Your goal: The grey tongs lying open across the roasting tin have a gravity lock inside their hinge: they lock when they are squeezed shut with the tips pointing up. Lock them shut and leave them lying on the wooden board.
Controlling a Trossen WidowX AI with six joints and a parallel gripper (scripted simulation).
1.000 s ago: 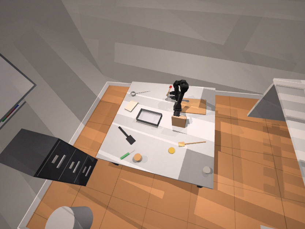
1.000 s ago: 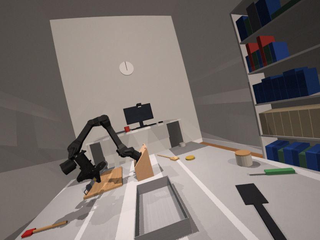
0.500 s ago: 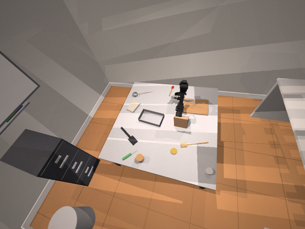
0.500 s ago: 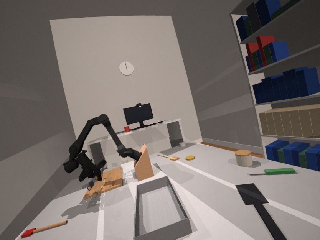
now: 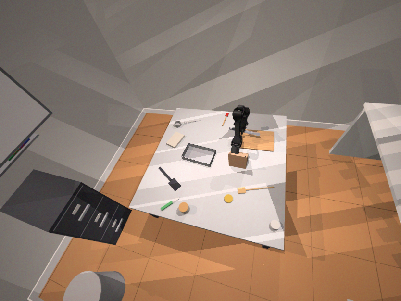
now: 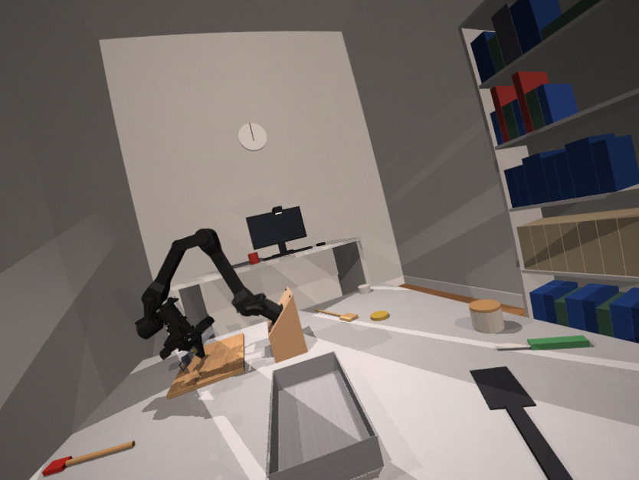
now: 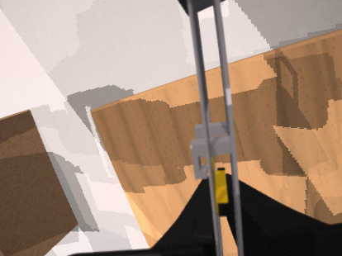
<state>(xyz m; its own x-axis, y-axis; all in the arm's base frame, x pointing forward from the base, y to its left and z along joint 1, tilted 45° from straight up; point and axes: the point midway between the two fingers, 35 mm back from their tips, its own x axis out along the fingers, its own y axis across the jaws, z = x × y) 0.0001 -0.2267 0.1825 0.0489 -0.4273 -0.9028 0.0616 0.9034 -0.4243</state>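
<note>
The gripper (image 7: 223,196) (image 6: 201,353) is shut on the grey tongs (image 7: 201,81) (image 5: 252,132) (image 6: 188,357) and holds them above the wooden board (image 5: 264,145) (image 6: 232,351) (image 7: 144,139). In the wrist view the two tong arms run nearly parallel with a narrow gap between them. A grey bracket (image 7: 212,146) and a yellow piece (image 7: 221,188) show at the arms. Grey ends stick out on both sides of the arm in the top view. Whether the hinge is locked cannot be seen. The roasting tin (image 5: 195,161) (image 6: 330,459) holds no tongs.
The wooden block (image 5: 238,160) (image 6: 287,335) stands at the arm's base beside the board. A red-headed brush (image 5: 225,119) (image 6: 100,454) and a strainer (image 5: 177,124) lie toward the back edge. A black spatula (image 5: 174,183) (image 6: 503,387) lies near the tin.
</note>
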